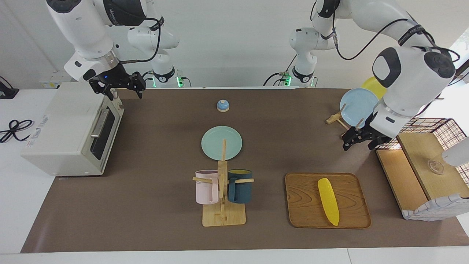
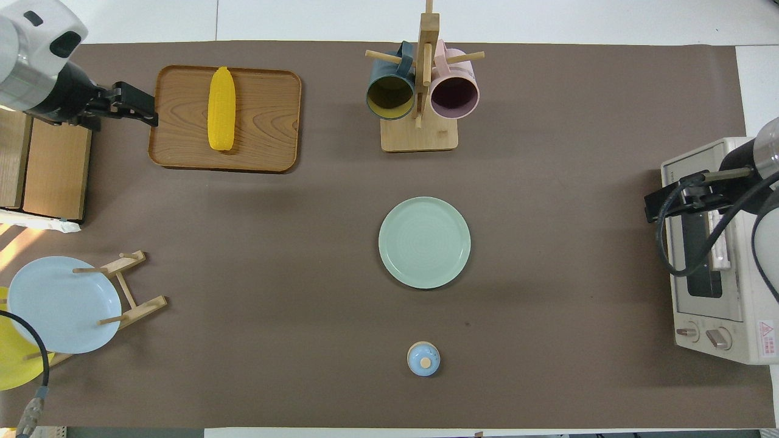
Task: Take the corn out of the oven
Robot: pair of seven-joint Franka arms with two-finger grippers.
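Note:
The yellow corn (image 1: 328, 201) lies on a wooden tray (image 1: 304, 205) toward the left arm's end of the table; it also shows in the overhead view (image 2: 221, 108) on the tray (image 2: 268, 121). The off-white oven (image 1: 62, 132) stands at the right arm's end, its glass door shut; the overhead view shows it too (image 2: 712, 340). My right gripper (image 1: 119, 88) hangs open and empty over the oven's top edge above the door (image 2: 669, 198). My left gripper (image 1: 361, 143) is open and empty over the mat beside the tray (image 2: 137, 104).
A mint plate (image 1: 221, 143) lies mid-table. A mug rack (image 1: 222, 190) with a pink and a dark blue mug stands farther from the robots. A small blue knob (image 1: 222, 105) sits near the robots. A plate rack (image 1: 357, 106) and a wire-and-wood basket box (image 1: 425, 165) stand at the left arm's end.

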